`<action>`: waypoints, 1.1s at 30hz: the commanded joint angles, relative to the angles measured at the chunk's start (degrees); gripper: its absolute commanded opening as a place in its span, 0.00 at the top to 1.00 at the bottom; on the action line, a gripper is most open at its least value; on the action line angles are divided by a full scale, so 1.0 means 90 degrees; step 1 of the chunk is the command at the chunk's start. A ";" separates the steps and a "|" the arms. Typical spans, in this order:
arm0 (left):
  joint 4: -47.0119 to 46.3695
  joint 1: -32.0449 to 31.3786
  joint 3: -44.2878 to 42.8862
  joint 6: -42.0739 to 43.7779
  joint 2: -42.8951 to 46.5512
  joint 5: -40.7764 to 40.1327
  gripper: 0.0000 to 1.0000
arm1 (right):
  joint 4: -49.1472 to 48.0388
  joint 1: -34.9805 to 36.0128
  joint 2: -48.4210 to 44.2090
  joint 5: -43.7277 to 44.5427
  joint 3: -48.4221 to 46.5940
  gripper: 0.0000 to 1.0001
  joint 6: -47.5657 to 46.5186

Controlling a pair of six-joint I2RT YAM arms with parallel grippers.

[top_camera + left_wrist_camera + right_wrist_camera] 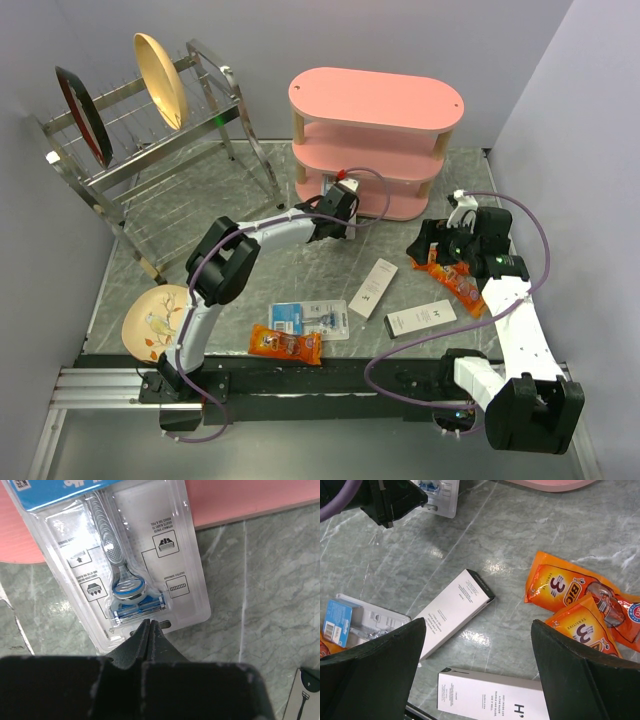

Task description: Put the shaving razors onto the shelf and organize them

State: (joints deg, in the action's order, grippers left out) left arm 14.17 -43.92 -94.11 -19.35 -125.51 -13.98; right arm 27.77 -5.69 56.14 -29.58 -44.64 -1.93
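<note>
Marbled table (pixel 270 605) — razor pack (pixel 125 555), pink shelf (pixel 240 500)

so one razor pack (pixel 125 555), clear blister over blue-and-white card, is pinched at its bottom edge by the left gripper (pixel 149 626) with its top end over the lowest board of the pink three-tier shelf (pixel 375 100), and the other razor pack (pixel 310 318) lies flat, well apart from that shelf, toward the near side
</note>
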 commanded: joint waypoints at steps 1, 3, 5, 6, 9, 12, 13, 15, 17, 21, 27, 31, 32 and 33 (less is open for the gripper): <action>-0.0374 -0.0003 -0.0032 0.0207 0.0138 -0.0351 0.99 | -0.0263 -0.0061 0.0002 -0.0014 0.0019 0.08 0.0039; -0.0354 -0.0003 -0.0159 0.0265 0.0079 -0.0429 0.99 | -0.0273 -0.0051 0.0003 -0.0023 0.0029 0.08 0.0039; -0.0412 -0.0003 -0.0198 0.0324 0.0059 -0.0517 0.99 | -0.0292 -0.0051 0.0003 -0.0033 0.0038 0.08 0.0059; -0.0461 -0.0003 -0.0208 0.0411 0.0050 -0.0624 0.99 | -0.0302 -0.0061 0.0012 -0.0033 0.0048 0.08 0.0068; -0.0559 -0.0003 -0.0266 0.0675 0.0011 -0.0732 0.99 | -0.0331 -0.0061 0.0032 -0.0033 0.0048 0.08 0.0078; -0.0705 -0.0003 -0.0335 0.0949 0.0020 -0.0839 0.99 | -0.0332 -0.0051 0.0071 -0.0033 0.0029 0.08 0.0069; -0.0744 -0.0003 -0.0325 0.1007 0.0059 -0.0656 0.99 | -0.0332 -0.0051 0.0081 -0.0043 0.0019 0.08 0.0068; -0.1105 0.0007 -0.0034 0.1096 0.0408 -0.0431 0.99 | -0.0322 -0.0061 0.0100 -0.0053 0.0009 0.08 0.0068; -0.1455 -0.0003 0.0416 0.1086 0.0896 0.0038 0.99 | -0.0341 -0.0051 0.0100 -0.0063 0.0019 0.08 0.0068; -0.1409 -0.0022 0.0992 0.0706 0.1582 0.0429 0.98 | -0.0341 -0.0061 0.0081 -0.0053 0.0068 0.08 0.0068; -0.1000 -0.0100 0.1540 0.0393 0.1652 0.0596 0.99 | -0.0371 -0.0051 0.0071 -0.0043 0.0117 0.08 0.0088; -0.0989 -0.0120 0.1394 0.0324 0.1368 0.0596 0.99 | -0.0351 -0.0051 0.0090 -0.0043 0.0087 0.08 0.0078; -0.0970 -0.0129 0.1345 0.0324 0.1232 0.0615 0.99 | -0.0332 -0.0051 0.0100 -0.0043 0.0078 0.08 0.0069; -0.0911 -0.0139 0.1277 0.0324 0.1154 0.0606 0.99 | -0.0332 -0.0051 0.0090 -0.0024 0.0058 0.08 0.0059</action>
State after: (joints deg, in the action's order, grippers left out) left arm 4.99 -44.73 -81.03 -14.94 -112.29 -9.87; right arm 26.48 -5.69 57.30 -29.61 -44.10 -1.30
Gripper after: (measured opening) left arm 0.018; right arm 0.924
